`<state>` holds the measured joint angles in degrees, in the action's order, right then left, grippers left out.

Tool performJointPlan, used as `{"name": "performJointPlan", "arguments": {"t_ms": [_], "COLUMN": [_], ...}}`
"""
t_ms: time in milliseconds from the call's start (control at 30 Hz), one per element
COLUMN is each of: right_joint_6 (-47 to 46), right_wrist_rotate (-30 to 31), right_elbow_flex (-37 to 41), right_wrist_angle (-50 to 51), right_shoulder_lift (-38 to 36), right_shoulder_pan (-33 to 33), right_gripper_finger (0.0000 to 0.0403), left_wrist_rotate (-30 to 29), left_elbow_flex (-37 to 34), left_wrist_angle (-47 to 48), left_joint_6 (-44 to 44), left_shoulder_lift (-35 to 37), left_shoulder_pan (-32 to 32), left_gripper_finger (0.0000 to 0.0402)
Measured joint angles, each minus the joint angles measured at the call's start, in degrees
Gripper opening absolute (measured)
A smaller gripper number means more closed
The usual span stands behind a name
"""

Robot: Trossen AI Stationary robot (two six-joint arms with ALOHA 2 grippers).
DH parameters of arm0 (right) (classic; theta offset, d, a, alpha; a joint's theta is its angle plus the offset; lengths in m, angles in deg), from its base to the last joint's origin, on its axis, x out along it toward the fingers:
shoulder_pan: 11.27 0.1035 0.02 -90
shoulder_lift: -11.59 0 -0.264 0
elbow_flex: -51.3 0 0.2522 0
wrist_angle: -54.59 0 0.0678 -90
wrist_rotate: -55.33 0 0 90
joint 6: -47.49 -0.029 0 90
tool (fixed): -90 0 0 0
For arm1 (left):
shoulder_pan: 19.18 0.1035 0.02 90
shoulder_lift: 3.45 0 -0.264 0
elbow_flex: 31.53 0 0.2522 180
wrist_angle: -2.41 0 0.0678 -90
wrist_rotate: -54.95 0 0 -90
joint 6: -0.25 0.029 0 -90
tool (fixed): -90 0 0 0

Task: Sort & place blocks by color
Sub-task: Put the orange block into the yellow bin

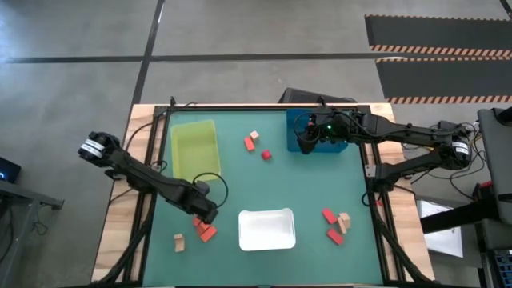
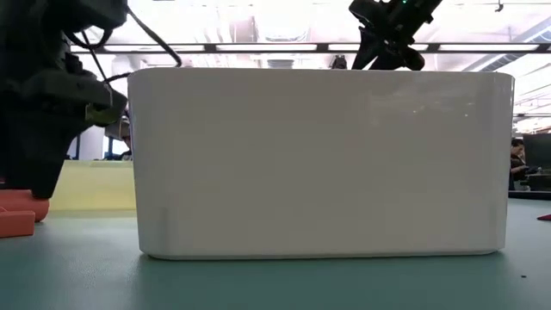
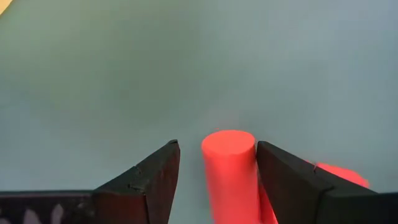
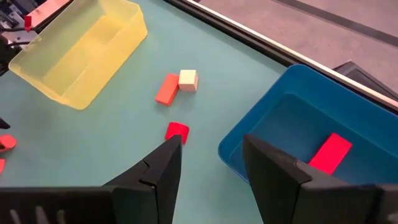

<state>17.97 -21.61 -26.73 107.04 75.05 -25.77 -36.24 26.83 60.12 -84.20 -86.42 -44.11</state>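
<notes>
The green table (image 1: 264,184) carries yellow (image 1: 194,148), blue (image 1: 340,146) and white (image 1: 266,230) trays. Near its front-left corner, the left gripper (image 3: 217,171) stands open around an orange-red block (image 3: 229,168); it should centre before closing. The right gripper (image 4: 211,168) hangs open over the blue tray's edge.

3 trays (image 1: 194,122), 3 tan blocks (image 1: 254,135), at least 6 red or orange-red blocks (image 1: 266,154), 2 arms (image 1: 160,182)
</notes>
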Motion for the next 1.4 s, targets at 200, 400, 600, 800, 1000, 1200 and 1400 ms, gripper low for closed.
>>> {"name": "performJointPlan", "arguments": {"t_ms": [200, 400, 600, 800, 1000, 1200, 1400], "right_joint_6": [0.0, -0.6, -0.9, -1.5, -1.6, -1.6, -3.0], "right_wrist_rotate": [0.0, 0.0, 0.0, 0.0, 0.0, 0.0, 0.0], "right_elbow_flex": [0.0, 0.0, 0.0, 0.0, 0.0, 0.0, 0.0], "right_wrist_angle": [0.0, 0.0, 0.0, 0.0, 0.0, 0.0, 0.0], "right_shoulder_lift": [0.0, 0.0, 0.0, 0.0, 0.0, 0.0, 0.0], "right_shoulder_pan": [0.0, 0.0, 0.0, 0.0, 0.0, 0.0, 0.0], "right_gripper_finger": [0.0160, 0.0160, 0.0160, 0.0160, 0.0160, 0.0160, 0.0160], "left_wrist_rotate": [0.4, 0.5, 0.9, 0.9, 1.0, 2.9, 3.1], "left_elbow_flex": [0.0, 0.0, 0.0, 0.0, 0.0, 3.5, 9.1], "left_wrist_angle": [-0.4, -0.5, -0.5, -0.5, -0.5, 0.5, 2.3], "left_joint_6": [0.4, 0.4, 0.5, 0.5, 0.4, 0.8, 0.9], "left_shoulder_lift": [-1.9, -2.8, -3.3, -3.4, -3.2, -0.6, 6.2], "left_shoulder_pan": [0.0, 0.0, 0.0, 0.0, 0.0, 0.0, 0.3], "left_gripper_finger": [0.0198, 0.0198, 0.0174, 0.0127, 0.0120, 0.0121, 0.0121]}}
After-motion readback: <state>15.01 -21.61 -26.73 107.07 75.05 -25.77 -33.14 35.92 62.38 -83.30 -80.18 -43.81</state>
